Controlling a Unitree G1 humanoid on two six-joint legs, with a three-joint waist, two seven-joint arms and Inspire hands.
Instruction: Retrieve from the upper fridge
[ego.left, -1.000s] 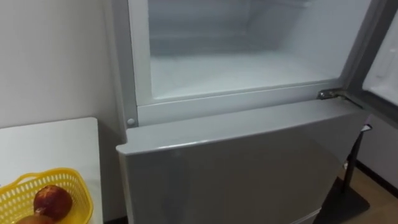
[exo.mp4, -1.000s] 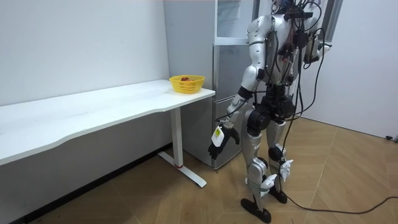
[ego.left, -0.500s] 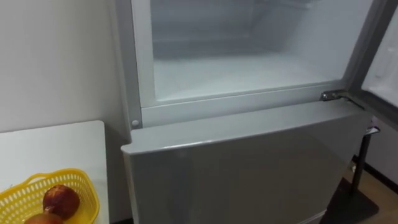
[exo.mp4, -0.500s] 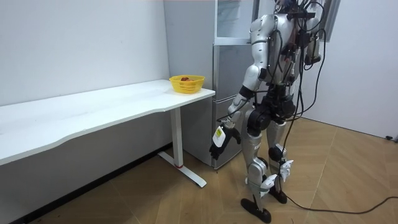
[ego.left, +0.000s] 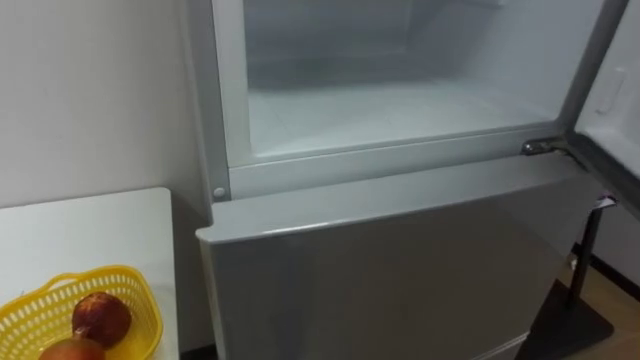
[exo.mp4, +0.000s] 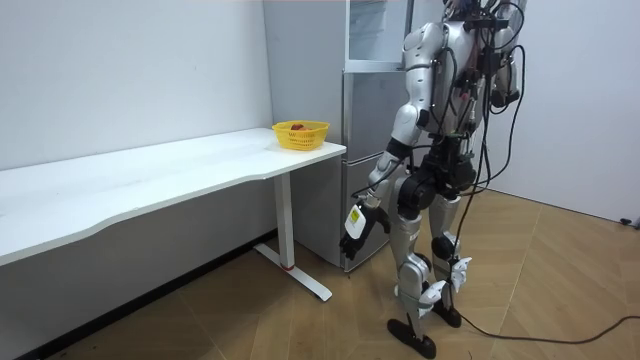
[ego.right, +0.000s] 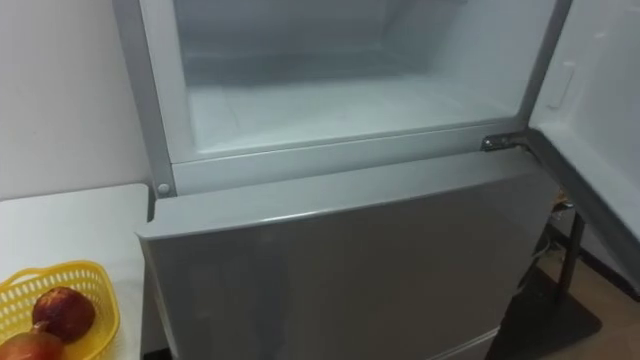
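My left hand (exo.mp4: 358, 222) hangs low by the lower fridge door (ego.left: 400, 280), and I cannot tell its grip, while the open upper fridge compartment (ego.left: 400, 110) lies well above it, with nothing I can make out on its shelf.

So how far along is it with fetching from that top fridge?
The upper door stands open, so that step looks done. Nothing is in hand: the left hand hangs open beside the thigh. The upper compartment looks bare where it shows. Fruit lies in the yellow basket on the table; whether it came from the fridge, or what remains to fetch, I cannot tell.
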